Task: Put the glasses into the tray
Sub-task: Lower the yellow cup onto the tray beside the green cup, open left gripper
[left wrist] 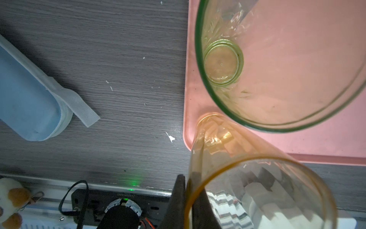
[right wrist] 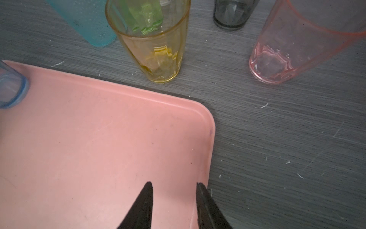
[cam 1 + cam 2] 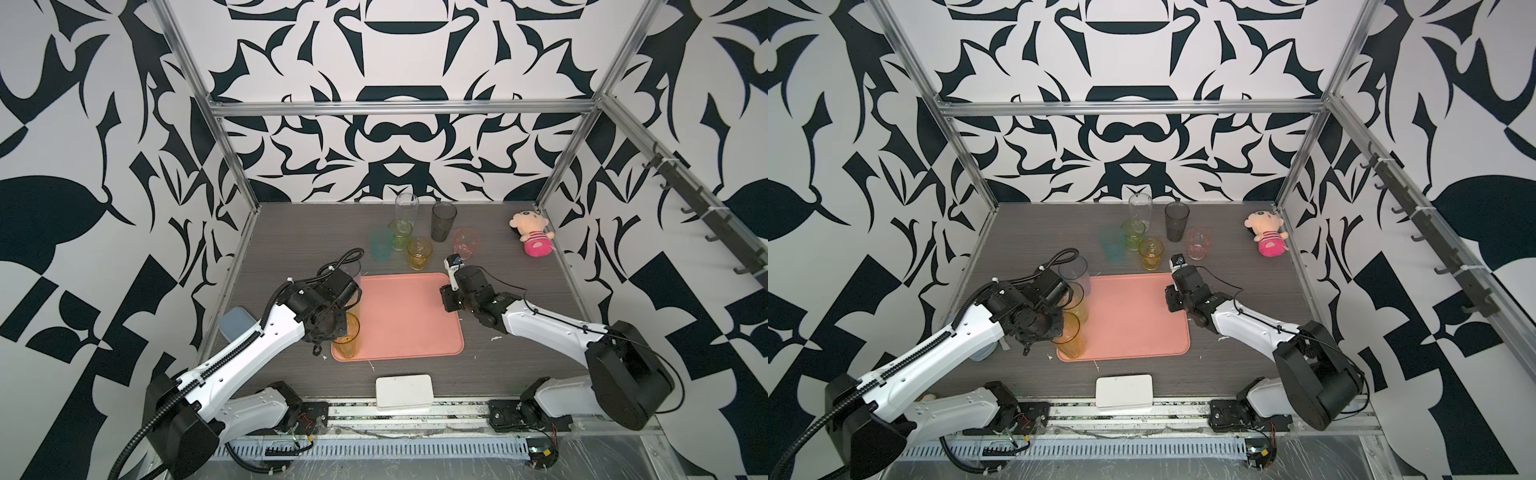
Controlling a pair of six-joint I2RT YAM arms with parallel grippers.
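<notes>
The salmon-pink tray (image 3: 407,316) lies mid-table. My left gripper (image 1: 187,178) is shut on the rim of a tall amber glass (image 3: 345,343) that stands in the tray's near left corner. A tall yellow-green glass (image 1: 223,63) stands just behind it on the tray, and a blue-grey glass (image 3: 1075,270) at the far left corner. My right gripper (image 2: 174,184) hangs open and empty over the tray's far right corner. Behind the tray on the table stand a short amber glass (image 3: 419,253), a teal (image 3: 380,245), a short yellow-green (image 3: 400,235), a tall clear (image 3: 405,210), a smoky grey (image 3: 442,220) and a pink glass (image 3: 467,243).
A plush doll (image 3: 534,235) lies at the back right. A small white box (image 3: 404,392) sits at the front edge. A blue case (image 1: 25,103) lies left of the tray under my left arm. Metal frame posts stand at the back corners.
</notes>
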